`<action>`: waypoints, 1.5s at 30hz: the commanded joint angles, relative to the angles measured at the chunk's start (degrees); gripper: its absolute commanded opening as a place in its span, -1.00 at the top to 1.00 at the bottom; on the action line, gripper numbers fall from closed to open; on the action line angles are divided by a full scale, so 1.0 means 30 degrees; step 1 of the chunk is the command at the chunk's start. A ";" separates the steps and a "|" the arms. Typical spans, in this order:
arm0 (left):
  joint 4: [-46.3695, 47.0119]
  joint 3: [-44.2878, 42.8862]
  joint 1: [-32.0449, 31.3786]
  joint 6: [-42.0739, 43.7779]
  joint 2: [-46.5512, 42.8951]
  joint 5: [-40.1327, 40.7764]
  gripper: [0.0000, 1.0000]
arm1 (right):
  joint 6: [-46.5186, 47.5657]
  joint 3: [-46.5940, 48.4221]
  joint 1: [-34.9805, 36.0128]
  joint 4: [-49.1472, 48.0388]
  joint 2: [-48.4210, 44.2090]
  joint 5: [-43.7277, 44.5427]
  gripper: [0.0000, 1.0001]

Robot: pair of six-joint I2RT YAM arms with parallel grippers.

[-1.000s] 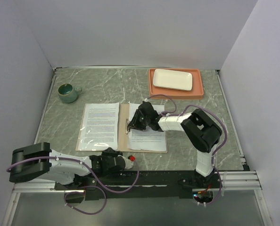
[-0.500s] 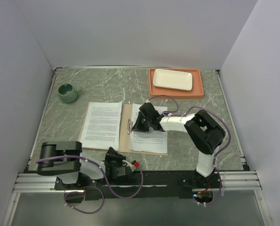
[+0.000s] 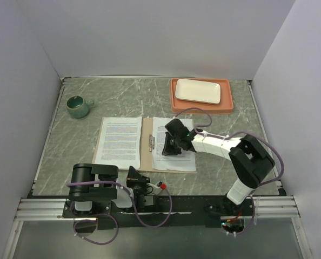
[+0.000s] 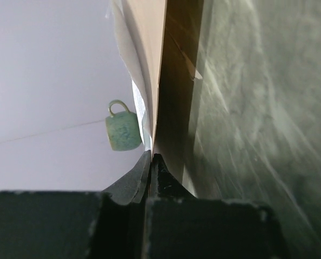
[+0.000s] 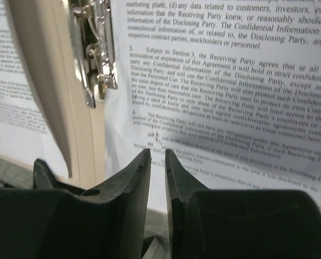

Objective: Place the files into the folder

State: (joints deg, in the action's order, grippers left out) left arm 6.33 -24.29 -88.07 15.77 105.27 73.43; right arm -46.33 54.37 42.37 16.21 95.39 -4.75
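Note:
The tan folder (image 3: 146, 147) lies open and flat mid-table, a metal clip (image 5: 93, 54) along its crease. One of the files (image 3: 120, 141) rests on its left half and another (image 3: 178, 154) on its right half. My right gripper (image 3: 166, 146) hovers low over the right sheet (image 5: 241, 81), its jaws a narrow gap apart with nothing between them (image 5: 158, 152). My left gripper (image 3: 133, 174) is pulled back near its base, pinching the folder's near edge. In the left wrist view its jaws (image 4: 152, 155) are shut, and the folder (image 4: 149, 54) runs edge-on beyond the tips.
A green mug (image 3: 78, 106) stands at the far left and also shows in the left wrist view (image 4: 122, 129). A salmon tray (image 3: 228, 102) with a white plate (image 3: 198, 90) sits at the back right. White walls close in three sides.
My left arm has folded back toward its base and its jaws have closed. The left sheet now lies flat. My right gripper and the right sheet have shifted slightly right.

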 commanded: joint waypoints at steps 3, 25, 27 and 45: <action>-0.9665 0.0833 0.0266 0.4880 0.2995 -0.3735 0.98 | 0.0324 -0.1071 -0.0032 0.0545 -0.2295 0.0530 0.50; -1.7341 -0.0192 -0.0144 0.6021 0.4021 -0.3177 0.98 | 0.9347 0.9384 0.0935 0.3327 0.0393 -0.1578 0.04; -1.7635 -0.0630 -0.0173 0.5965 0.4020 -0.3118 0.98 | 0.9552 0.9824 0.1023 0.3620 0.0924 -0.1959 0.04; -1.9832 0.0479 -0.0408 0.7077 0.2467 -0.2972 0.97 | 1.1719 1.7706 0.2019 0.6951 0.4575 -0.1113 -0.11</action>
State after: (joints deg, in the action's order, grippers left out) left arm -23.75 -32.47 -89.21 10.15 106.06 82.24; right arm -16.03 89.86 47.31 31.22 102.74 -9.78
